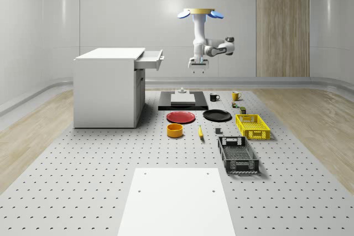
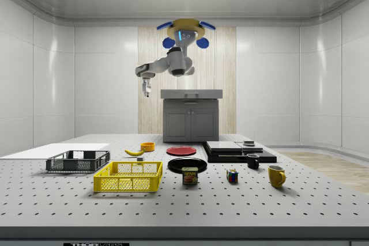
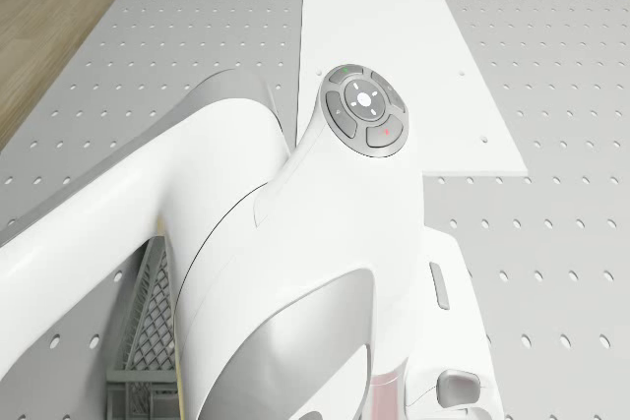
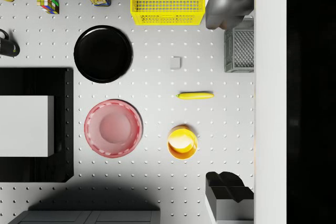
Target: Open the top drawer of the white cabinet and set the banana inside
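The big grey perforated table [image 1: 83, 164] held a white cabinet [image 1: 105, 89], a red plate [image 1: 181, 117], a black plate [image 1: 217, 115] and a small orange bowl [image 1: 175, 130]. A yellow banana [image 1: 200, 132] lay near that bowl, with a yellow mesh basket [image 1: 253, 126] and a dark grey crate [image 1: 238, 155] off to the whole-scene view's right.

On the perforated grey counter [image 1: 83, 158]: two plates, red [image 1: 181, 117] and black [image 1: 217, 115]; two mugs, black [image 1: 214, 97] and yellow [image 1: 235, 95]; two mesh crates, yellow [image 1: 252, 126] and dark grey [image 1: 238, 155]; one yellow banana [image 1: 200, 132]; one orange-yellow bowl [image 1: 175, 130].

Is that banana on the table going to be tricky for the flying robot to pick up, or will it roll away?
The banana lies flat and alone on the table, so it will probably stay put. Its slim, rounded body might swivel if the pincer closes off-centre. It looks small and likely light.
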Available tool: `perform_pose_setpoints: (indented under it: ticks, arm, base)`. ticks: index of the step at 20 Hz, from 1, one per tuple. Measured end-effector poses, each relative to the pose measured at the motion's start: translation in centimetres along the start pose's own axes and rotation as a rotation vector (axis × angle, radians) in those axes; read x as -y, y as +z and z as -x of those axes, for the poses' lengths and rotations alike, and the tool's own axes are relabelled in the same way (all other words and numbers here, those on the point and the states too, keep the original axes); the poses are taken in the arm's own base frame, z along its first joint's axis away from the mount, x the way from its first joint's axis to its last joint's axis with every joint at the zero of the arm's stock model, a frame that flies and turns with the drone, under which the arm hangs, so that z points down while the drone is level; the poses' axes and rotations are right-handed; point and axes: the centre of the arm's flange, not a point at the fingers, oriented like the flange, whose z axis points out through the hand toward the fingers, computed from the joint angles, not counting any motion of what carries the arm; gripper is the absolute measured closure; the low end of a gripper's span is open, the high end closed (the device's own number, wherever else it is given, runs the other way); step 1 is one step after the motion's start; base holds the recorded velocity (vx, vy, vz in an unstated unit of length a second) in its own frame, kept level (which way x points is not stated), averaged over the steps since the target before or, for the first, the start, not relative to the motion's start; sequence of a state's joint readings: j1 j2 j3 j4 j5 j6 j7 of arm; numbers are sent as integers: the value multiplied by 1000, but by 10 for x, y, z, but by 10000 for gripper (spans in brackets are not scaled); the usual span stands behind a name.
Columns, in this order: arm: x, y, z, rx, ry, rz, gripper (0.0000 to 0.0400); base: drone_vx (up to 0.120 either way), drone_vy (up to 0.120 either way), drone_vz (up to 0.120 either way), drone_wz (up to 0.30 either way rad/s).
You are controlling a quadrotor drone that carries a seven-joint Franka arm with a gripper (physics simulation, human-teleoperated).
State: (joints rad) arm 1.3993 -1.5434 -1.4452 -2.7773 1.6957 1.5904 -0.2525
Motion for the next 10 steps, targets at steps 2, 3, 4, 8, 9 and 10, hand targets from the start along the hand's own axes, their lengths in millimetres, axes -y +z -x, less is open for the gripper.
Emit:
perform_pose_setpoints:
  ticks: [2,3,4,8,9,10]
  arm:
    - [0,0,0,0,0,0,0]
    - [0,0,0,0,0,0,0]
    - [0,0,0,0,0,0,0]
    - [0,0,0,0,0,0,0]
    - [0,0,0,0,0,0,0]
    - [0,0,0,0,0,0,0]
  base:
    - [120,0,-120,0]
    - [120,0,-120,0]
    - [120,0,-120,0]
    - [120,0,-120,0]
    - [120,0,-120,0]
    - [120,0,-120,0]
